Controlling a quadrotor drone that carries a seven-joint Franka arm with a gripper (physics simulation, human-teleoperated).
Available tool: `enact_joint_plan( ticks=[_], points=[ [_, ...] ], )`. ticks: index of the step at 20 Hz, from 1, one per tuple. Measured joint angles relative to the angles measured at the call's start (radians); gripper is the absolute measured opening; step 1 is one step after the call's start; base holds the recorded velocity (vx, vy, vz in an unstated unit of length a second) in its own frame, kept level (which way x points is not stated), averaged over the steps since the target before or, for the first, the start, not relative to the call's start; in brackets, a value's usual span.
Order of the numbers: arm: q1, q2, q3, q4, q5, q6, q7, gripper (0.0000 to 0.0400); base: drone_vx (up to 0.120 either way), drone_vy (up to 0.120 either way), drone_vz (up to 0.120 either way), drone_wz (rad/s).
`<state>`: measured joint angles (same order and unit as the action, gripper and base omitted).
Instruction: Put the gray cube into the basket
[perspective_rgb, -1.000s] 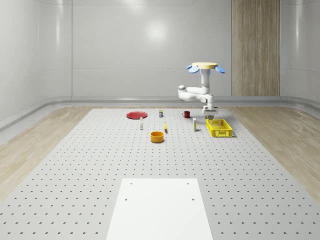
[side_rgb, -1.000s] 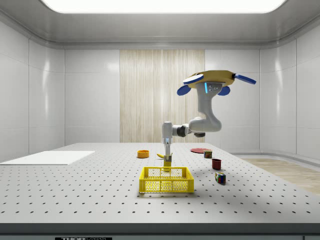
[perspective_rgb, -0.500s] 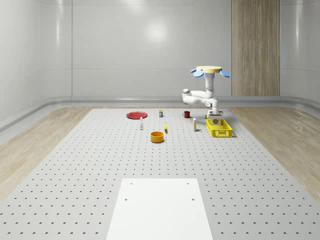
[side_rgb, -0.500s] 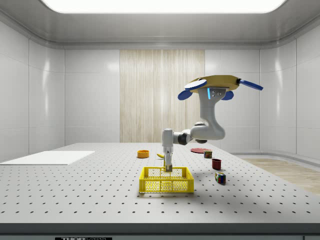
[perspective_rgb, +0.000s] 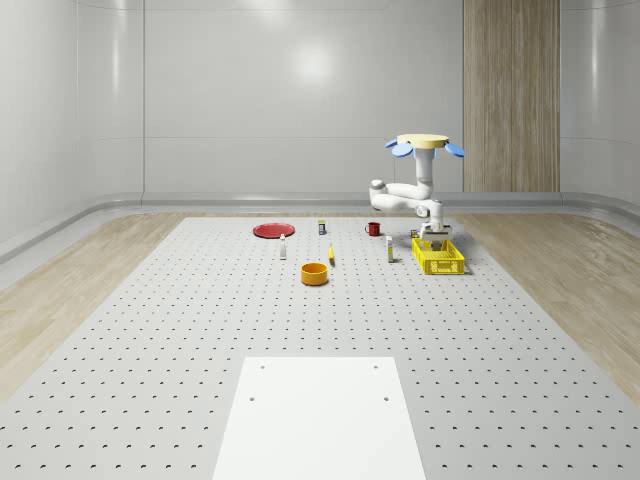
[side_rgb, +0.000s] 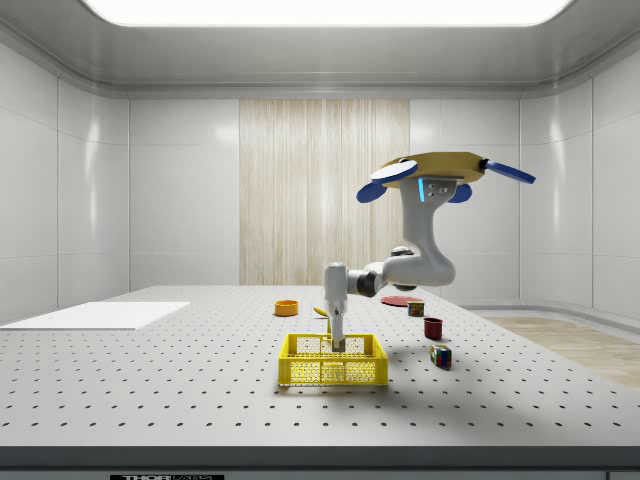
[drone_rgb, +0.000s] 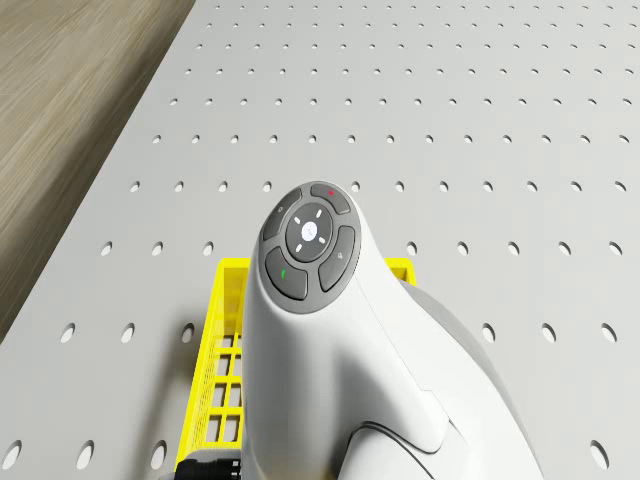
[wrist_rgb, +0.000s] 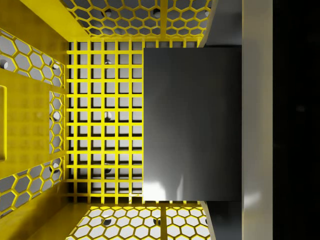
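Observation:
The gray cube (wrist_rgb: 192, 125) hangs just above the mesh floor of the yellow basket (wrist_rgb: 30, 100), held between dark fingers (wrist_rgb: 225, 25) on two opposite sides. In the side view my gripper (side_rgb: 337, 345) points straight down and reaches below the rim of the basket (side_rgb: 332, 362). In the whole-scene view the gripper (perspective_rgb: 434, 237) is at the far end of the basket (perspective_rgb: 440, 258). The drone (side_rgb: 440, 165) hovers above and slightly behind the basket, with the arm bent forward and down. The arm's wrist joint covers part of the basket (drone_rgb: 215, 390) in the drone view.
On the perforated table stand an orange bowl (perspective_rgb: 315, 273), a red plate (perspective_rgb: 272, 230), a red mug (perspective_rgb: 372, 228), small bottles (perspective_rgb: 283, 248) and a banana (perspective_rgb: 331, 255). A colourful cube (side_rgb: 440, 355) lies right of the basket in the side view. A white mat (perspective_rgb: 320, 415) lies near the front.
The gripper has come down with the cube from above the basket's rim to inside it. The drone has shifted slightly toward the whole-scene view's right and a little lower.

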<state>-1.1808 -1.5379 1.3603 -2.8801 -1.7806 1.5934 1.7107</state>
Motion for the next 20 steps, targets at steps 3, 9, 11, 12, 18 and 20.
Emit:
enact_joint_plan(
  ticks=[3,9,11,12,18,20],
  points=[
    [-0.005,-0.004,-0.039,0.007,-0.036,0.015,0.0,0.025,0.0,0.0,0.0,0.0],
    [-0.018,-0.007,-0.122,0.028,-0.114,0.046,0.0,0.025,0.0,0.0,0.0,0.0],
    [-0.021,-0.007,-0.141,0.034,-0.133,0.053,0.0,0.025,0.0,0.0,0.0,0.0],
    [-0.023,-0.006,-0.149,0.036,-0.14,0.055,0.0,0.025,0.0,0.0,0.0,0.0],
    [-0.021,-0.001,-0.149,0.035,-0.141,0.05,-0.002,0.0367,0.0,0.0,0.0,0.0],
    [-0.016,0.0,-0.128,0.029,-0.122,0.041,-0.002,0.038,0.0,0.0,0.0,0.0]
  ],
)
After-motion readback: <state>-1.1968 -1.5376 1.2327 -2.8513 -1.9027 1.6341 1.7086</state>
